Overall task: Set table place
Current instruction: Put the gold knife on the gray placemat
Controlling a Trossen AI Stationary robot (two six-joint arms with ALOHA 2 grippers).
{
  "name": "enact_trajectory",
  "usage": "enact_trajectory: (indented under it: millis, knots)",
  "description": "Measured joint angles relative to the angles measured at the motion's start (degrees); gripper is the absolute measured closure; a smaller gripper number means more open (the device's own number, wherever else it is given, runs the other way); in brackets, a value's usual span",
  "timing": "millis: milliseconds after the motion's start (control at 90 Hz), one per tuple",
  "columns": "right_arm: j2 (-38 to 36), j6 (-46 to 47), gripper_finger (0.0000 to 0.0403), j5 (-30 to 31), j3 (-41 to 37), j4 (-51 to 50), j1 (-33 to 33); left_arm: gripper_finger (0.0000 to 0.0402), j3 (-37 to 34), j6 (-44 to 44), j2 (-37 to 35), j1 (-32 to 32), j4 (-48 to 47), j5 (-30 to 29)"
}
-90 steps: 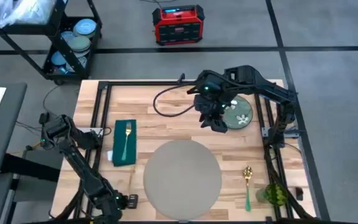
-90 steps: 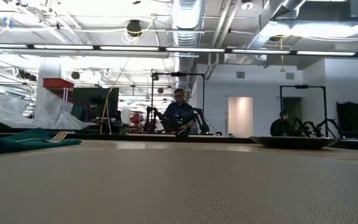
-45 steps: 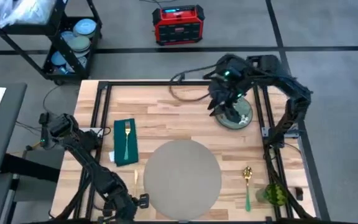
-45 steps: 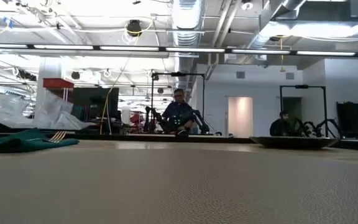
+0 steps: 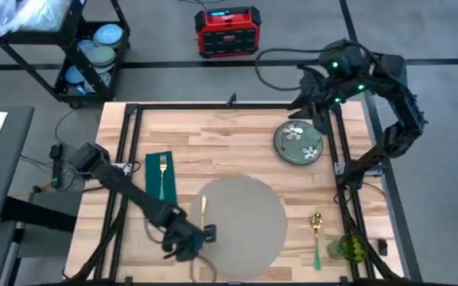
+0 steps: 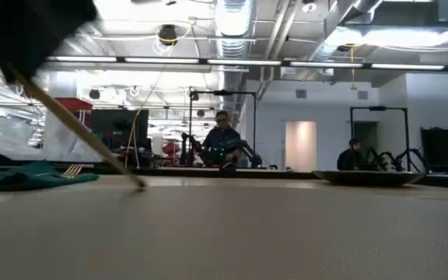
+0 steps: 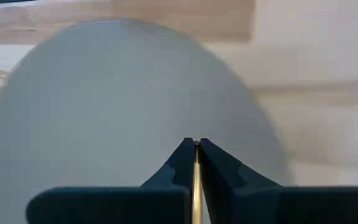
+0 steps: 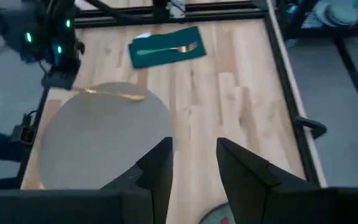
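Pinching a thin gold utensil point(image 5: 203, 208) between closed fingers, the left gripper point(image 5: 199, 236) hovers at the near-left edge of the round grey placemat point(image 5: 241, 222), which lies on the wooden table point(image 5: 213, 139). The utensil's tip touches the placemat. Beyond the placemat, the right gripper point(image 8: 193, 163) hangs with fingers apart past the flowered plate point(image 5: 299, 143).
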Motion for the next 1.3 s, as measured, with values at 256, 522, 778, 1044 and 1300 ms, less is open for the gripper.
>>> enact_trajectory:
  millis: [256,522,778,1044,1300]
  knots:
    - [-1.18,-2.01,0.0290,-0.02,0.00,-0.03,-4.50,0.0401,4.27,8.75,0.78,4.38,-1.90,-5.52]
    - [-1.68,-1.95,0.0290,-0.11,0.00,0.03,-6.91,0.0401,12.26,17.57,8.61,10.43,2.45,-6.82]
    - [-1.73,-1.49,0.0290,-0.13,-0.02,-0.06,-6.91,0.0401,25.03,14.98,19.56,11.85,3.30,-6.20]
    - [-1.73,1.24,0.0290,-0.16,-0.02,0.00,-6.91,0.0401,28.85,15.18,20.50,9.62,5.31,-3.64]
    - [-1.73,3.49,0.0290,-0.23,-0.02,-0.02,-5.24,0.0401,28.52,12.37,24.05,9.27,6.99,-3.84]
